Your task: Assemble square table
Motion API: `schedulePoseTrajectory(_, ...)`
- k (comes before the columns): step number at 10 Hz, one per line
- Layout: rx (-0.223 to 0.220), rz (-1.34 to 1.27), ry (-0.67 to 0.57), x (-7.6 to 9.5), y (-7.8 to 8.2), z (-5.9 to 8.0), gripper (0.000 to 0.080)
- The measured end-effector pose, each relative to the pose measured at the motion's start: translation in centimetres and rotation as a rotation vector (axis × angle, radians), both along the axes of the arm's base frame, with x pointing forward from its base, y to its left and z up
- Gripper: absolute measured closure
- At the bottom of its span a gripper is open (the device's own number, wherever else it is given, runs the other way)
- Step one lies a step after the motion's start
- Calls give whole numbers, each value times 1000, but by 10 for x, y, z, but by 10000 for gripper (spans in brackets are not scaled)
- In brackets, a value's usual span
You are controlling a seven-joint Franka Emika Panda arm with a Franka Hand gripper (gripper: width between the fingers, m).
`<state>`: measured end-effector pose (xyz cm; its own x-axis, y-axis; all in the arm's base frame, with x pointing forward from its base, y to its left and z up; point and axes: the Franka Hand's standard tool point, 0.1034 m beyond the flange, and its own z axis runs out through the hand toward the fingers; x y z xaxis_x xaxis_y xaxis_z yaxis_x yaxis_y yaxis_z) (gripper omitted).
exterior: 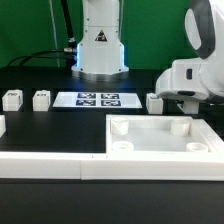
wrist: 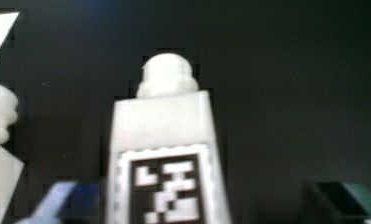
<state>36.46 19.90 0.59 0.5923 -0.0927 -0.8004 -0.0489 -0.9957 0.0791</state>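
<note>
The black tabletop point(exterior: 45, 128) carries everything. The square top point(exterior: 160, 138), a white tray with round corner sockets, lies rim-up at the lower right of the exterior view. It sits just beside the end of the long white wall strip point(exterior: 45, 165), probably so it stays square while legs go in. The marker board point(exterior: 97, 99) lies flat at upper middle. Loose legs point(exterior: 41, 98) sit in a row on either side of it, within easy reach. In the wrist view the claw point(wrist: 200, 205) straddles one leg point(wrist: 164, 140). The fingertips point(wrist: 57, 200) flank it with dark gaps showing. The claw is spread and grips nothing, apparently poised to close on that leg.
</note>
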Motion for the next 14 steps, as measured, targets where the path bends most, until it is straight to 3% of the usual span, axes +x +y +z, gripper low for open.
schedulePoseTrajectory(1,0,0,0,0,0,0,408)
schedulePoseTrajectory(2,0,0,0,0,0,0,408)
schedulePoseTrajectory(3,0,0,0,0,0,0,511)
schedulePoseTrajectory(9,5,-2,-6,3,-3,2,511)
schedulePoseTrajectory(10,53,34,-19,19,-18,21,510)
schedulePoseTrajectory(12,101,32,-69,48,-46,71,509)
schedulePoseTrajectory(13,101,20,-109,57,-54,95,509)
schedulePoseTrajectory(14,99,21,-120,60,-56,110,509)
